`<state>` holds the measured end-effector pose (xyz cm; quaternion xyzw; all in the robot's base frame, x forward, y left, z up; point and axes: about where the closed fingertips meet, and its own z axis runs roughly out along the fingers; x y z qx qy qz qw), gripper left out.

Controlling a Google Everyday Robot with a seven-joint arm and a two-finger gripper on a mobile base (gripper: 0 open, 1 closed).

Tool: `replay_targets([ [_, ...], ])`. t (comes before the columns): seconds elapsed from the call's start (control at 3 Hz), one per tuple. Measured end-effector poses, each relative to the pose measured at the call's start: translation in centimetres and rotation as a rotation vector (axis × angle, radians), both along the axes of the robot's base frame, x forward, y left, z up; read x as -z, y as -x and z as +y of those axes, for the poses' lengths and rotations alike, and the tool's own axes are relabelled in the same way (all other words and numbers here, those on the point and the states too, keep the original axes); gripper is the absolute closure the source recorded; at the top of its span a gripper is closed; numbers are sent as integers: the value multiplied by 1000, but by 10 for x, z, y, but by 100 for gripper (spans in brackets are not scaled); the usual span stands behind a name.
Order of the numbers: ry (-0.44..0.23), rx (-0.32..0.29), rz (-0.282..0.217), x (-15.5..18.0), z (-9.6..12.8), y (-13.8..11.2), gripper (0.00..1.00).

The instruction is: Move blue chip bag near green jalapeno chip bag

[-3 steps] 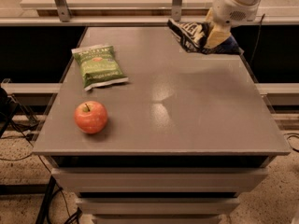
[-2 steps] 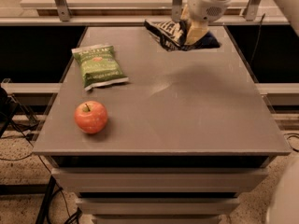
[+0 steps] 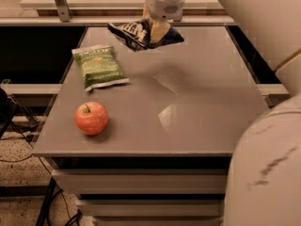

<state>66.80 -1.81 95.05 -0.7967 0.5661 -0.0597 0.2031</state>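
Observation:
The blue chip bag point(image 3: 136, 34) is a crumpled dark navy foil bag with white lettering. It hangs in the air above the far middle of the grey table point(image 3: 207, 102). My gripper point(image 3: 157, 31) is shut on it from above, with pale fingers point(image 3: 160, 32) showing against the bag. The green jalapeno chip bag point(image 3: 98, 66) lies flat on the table's left side, to the lower left of the held bag and a short way apart from it.
A red apple point(image 3: 91, 118) sits near the table's front left. My white arm fills the right edge of the view point(image 3: 268, 173). A wooden shelf and a metal post point(image 3: 59, 1) stand behind the table.
My gripper has carried the blue chip bag leftward from the table's far right corner to the far middle, closer to the green bag. The green bag and apple have not moved.

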Motion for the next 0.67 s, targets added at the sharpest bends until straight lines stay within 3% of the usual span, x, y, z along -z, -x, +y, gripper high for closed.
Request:
replay_targets([
  [0.67, -14, -5, 17, 11, 60, -30, 100],
])
